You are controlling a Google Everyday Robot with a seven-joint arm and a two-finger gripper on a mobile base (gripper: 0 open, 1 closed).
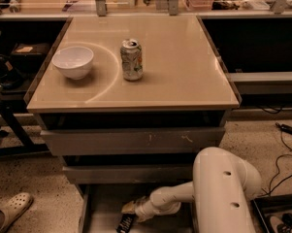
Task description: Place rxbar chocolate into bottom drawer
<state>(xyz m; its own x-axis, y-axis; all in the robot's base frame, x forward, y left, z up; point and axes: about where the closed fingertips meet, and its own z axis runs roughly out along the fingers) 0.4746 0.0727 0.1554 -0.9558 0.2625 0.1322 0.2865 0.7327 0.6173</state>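
The bottom drawer (pixel 99 203) is pulled open at the foot of the cabinet, and its flat grey floor shows. The rxbar chocolate (pixel 125 223), a small dark bar with pale lettering, sits low in the drawer at the picture's lower edge. My gripper (pixel 129 208) reaches into the drawer from the right on the white arm. It is just above the bar's upper end. I cannot tell whether it is touching the bar.
A silver soda can (pixel 131 59) and a white bowl (pixel 73 61) stand on the tan cabinet top (pixel 184 72). Two shut grey drawers (pixel 131 141) sit above the open one. A sandal (pixel 10 209) lies on the floor at left, and cables (pixel 283 130) at right.
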